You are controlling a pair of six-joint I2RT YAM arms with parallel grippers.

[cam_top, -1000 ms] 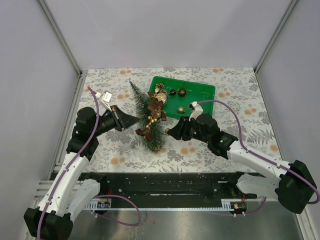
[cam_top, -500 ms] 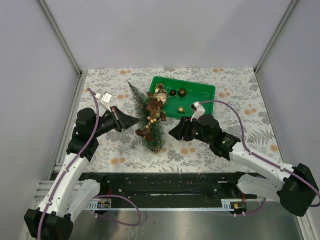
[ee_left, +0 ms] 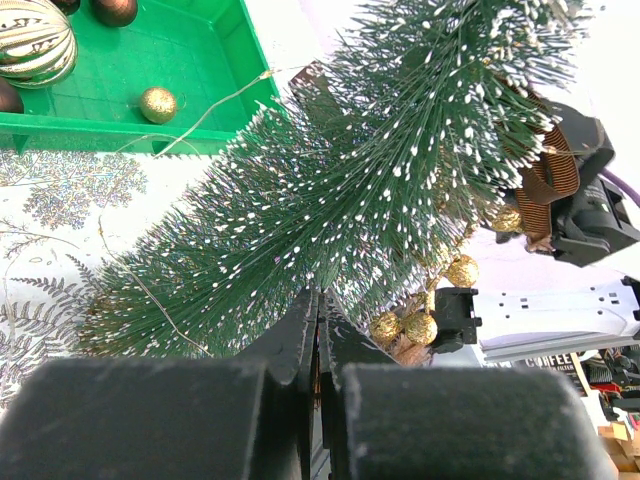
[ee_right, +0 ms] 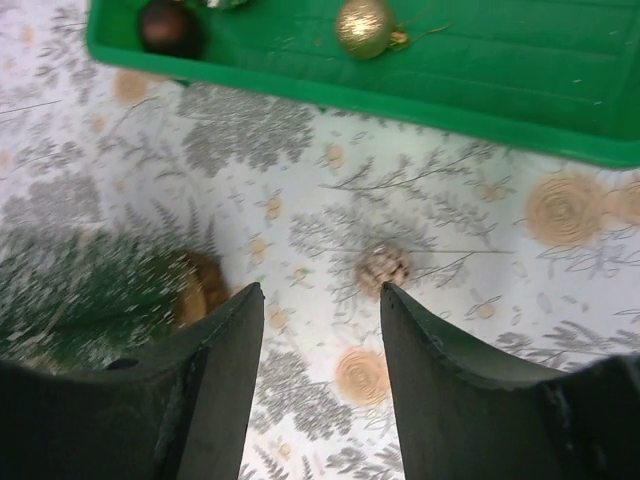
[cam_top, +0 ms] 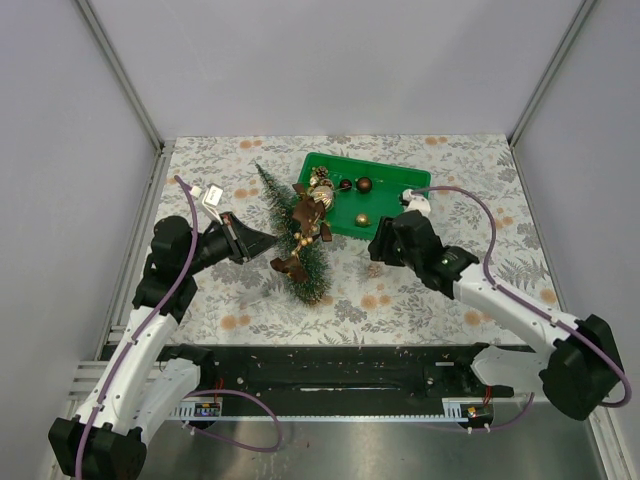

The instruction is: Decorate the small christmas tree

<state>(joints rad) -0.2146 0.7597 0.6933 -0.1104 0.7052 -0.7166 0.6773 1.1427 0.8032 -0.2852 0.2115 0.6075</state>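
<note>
The small christmas tree (cam_top: pixel 277 198) is held tilted above the table by my left gripper, its tip to the far left and its wooden disc base (ee_right: pixel 202 288) toward me. Brown ribbon (cam_top: pixel 310 214) and gold bead sprigs (ee_left: pixel 414 326) sit on it. My left gripper (cam_top: pixel 272 241) is shut, with its tips in the bristles (ee_left: pixel 350 180) on the tree's left side. A thin copper wire (ee_left: pixel 140 292) runs toward it, and an orange sliver shows between the jaws. My right gripper (cam_top: pixel 375 250) is open and empty, above the table just in front of the green tray (cam_top: pixel 400 176).
The tray (ee_right: pixel 500 92) holds a small gold ball (ee_right: pixel 363 27), dark brown balls (ee_right: pixel 166 27) and a striped gold ball (ee_left: pixel 35 42). A small pinecone (ee_right: pixel 383 268) lies on the flowered cloth under my right gripper. Enclosure walls stand on the left, right and far sides.
My right gripper has drawn back from the tree's base, moving right and toward the tray's front edge. The left gripper and the tree have stayed put.
</note>
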